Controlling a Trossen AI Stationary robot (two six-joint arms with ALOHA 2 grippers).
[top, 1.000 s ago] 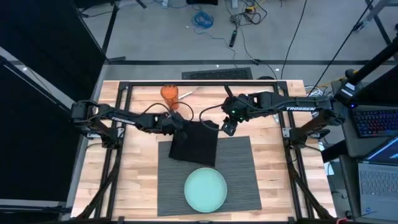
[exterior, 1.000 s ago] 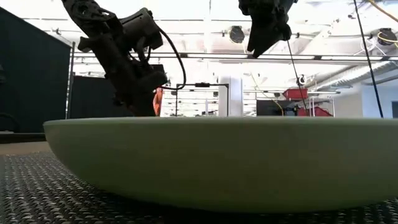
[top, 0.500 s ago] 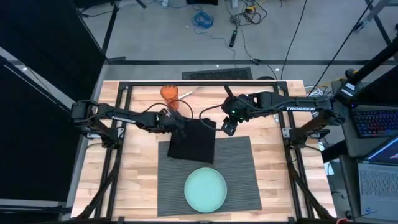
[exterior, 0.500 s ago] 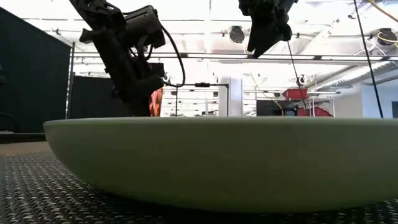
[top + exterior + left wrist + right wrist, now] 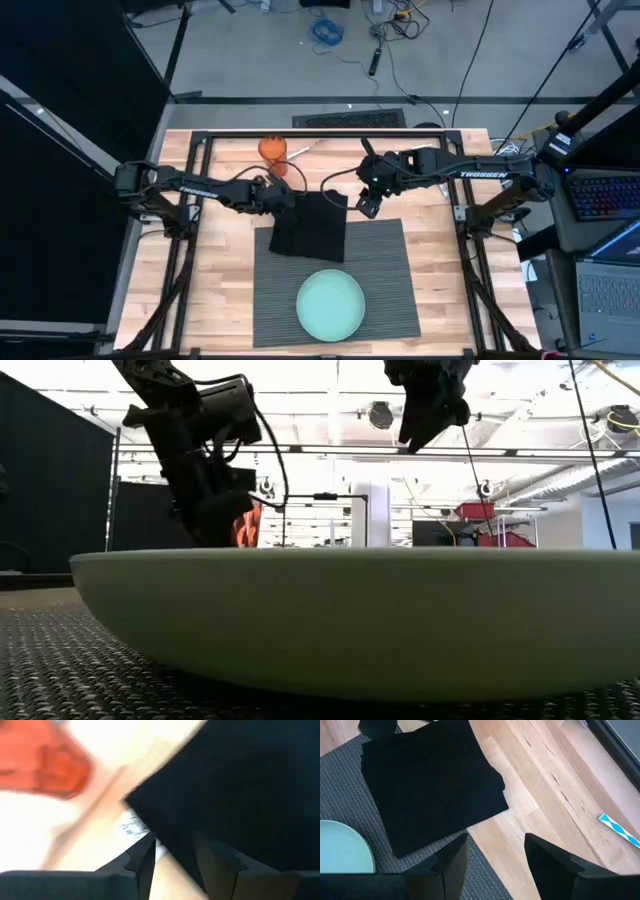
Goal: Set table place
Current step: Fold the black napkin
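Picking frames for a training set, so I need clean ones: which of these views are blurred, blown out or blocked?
Left wrist view: smeared, the black napkin and orange cup soft-edged, the background washed out. Low view: the plate fills the lower half and hides the table; ceiling lights glare behind the arms. High view and right wrist view: sharp and evenly lit, the placemat ribs legible.

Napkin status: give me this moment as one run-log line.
left hand: open, at black napkin's far-left corner | right hand: open, raised beside napkin | napkin: overlapping placemat's far edge | plate: on placemat
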